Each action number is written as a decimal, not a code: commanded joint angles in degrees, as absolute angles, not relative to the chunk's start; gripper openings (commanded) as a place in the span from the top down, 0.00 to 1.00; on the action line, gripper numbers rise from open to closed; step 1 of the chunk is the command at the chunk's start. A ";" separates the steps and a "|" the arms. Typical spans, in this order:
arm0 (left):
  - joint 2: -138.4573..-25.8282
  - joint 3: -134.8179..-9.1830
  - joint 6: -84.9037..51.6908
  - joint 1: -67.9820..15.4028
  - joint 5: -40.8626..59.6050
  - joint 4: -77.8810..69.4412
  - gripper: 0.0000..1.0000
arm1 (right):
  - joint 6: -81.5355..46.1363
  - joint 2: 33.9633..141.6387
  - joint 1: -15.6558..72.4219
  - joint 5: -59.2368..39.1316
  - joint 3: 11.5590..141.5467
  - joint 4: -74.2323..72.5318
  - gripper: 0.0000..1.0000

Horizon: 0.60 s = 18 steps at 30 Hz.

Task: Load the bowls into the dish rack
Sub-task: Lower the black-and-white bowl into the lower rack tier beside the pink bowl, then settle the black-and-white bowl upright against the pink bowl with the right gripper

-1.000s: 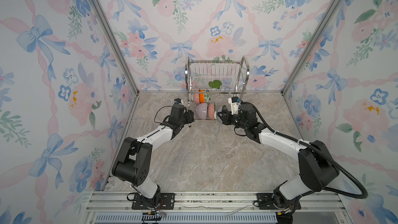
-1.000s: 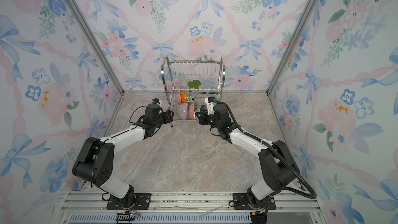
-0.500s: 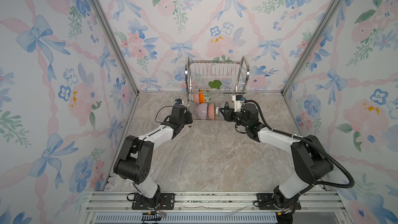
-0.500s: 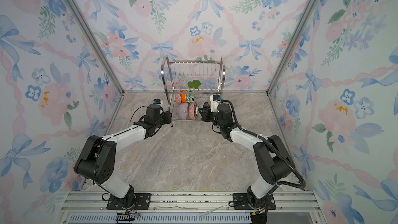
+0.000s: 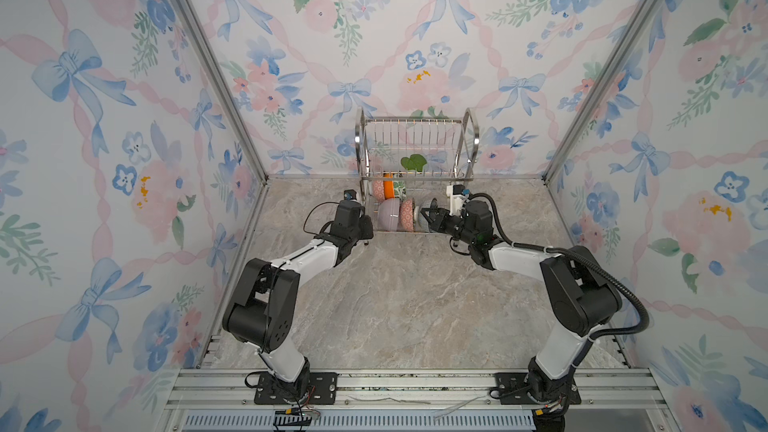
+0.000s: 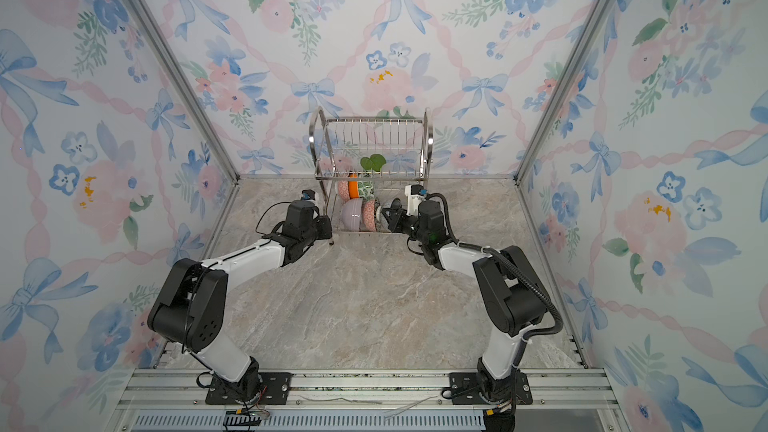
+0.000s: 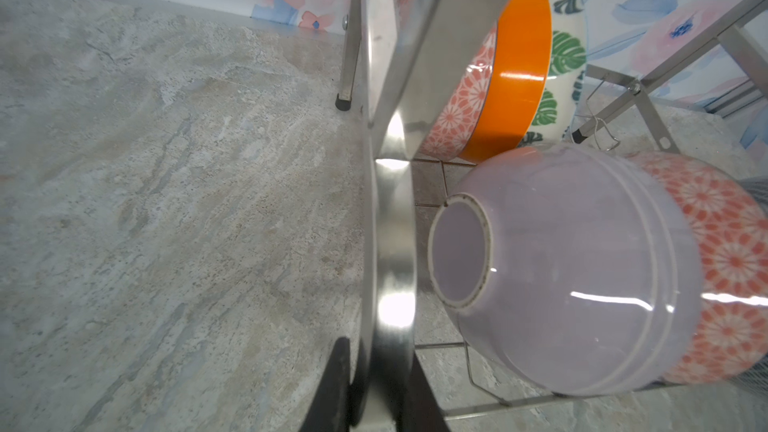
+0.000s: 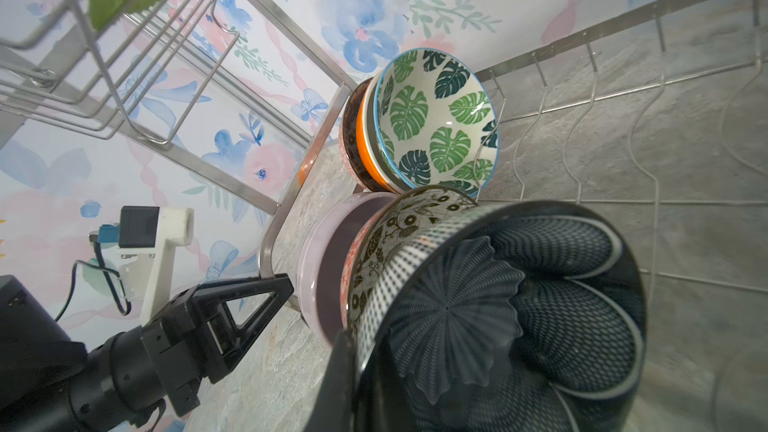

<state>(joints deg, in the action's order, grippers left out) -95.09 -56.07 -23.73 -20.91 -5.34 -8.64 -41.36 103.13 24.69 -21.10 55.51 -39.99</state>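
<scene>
The dish rack (image 5: 415,122) (image 6: 370,120) stands at the back wall. On its lower tier a lilac bowl (image 5: 388,214) (image 7: 582,263) lies on its side, nested with a pink-patterned bowl (image 7: 731,263) whose inside is black-and-white floral (image 8: 399,226). Behind them lean an orange bowl (image 7: 519,76) and a green leaf-print bowl (image 8: 436,122). My right gripper (image 5: 426,216) (image 8: 365,388) is shut on the rim of the dark flower-patterned bowl (image 8: 519,317), held on edge against that floral inside. My left gripper (image 5: 365,228) (image 7: 380,388) is shut on the rack's left side frame (image 7: 390,243).
A green leaf-shaped item (image 5: 412,162) lies on the rack's upper tier. The rack's wire floor (image 8: 623,139) runs on beyond the bowls. Patterned walls close in on three sides, and the marble tabletop (image 5: 395,305) stretches in front of the rack.
My left gripper has closed on the rack's side frame. My right gripper has carried the dark bowl a little further back into the lower tier, up against the nested bowls.
</scene>
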 commanded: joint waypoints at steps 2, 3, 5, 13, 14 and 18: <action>-97.10 -57.43 -26.12 -20.61 -5.45 -7.65 0.95 | -43.83 104.94 24.45 -23.51 58.01 -46.53 1.00; -97.21 -57.58 -25.85 -20.73 -5.41 -7.57 1.00 | -44.58 105.55 24.47 -23.88 58.16 -47.56 1.00; -97.46 -57.90 -25.50 -20.82 -5.46 -7.24 1.00 | -46.05 106.61 24.45 -24.14 58.18 -49.59 1.00; -98.35 -58.95 -23.58 -21.99 -6.43 -6.16 1.00 | -51.19 111.90 24.44 -26.40 59.29 -56.91 1.00; -98.46 -59.08 -23.39 -22.06 -6.55 -5.98 1.00 | -52.10 112.76 24.46 -27.18 59.58 -58.19 1.00; -98.72 -59.19 -23.21 -22.06 -6.52 -5.81 1.00 | -54.41 115.07 24.41 -29.17 60.37 -61.46 1.00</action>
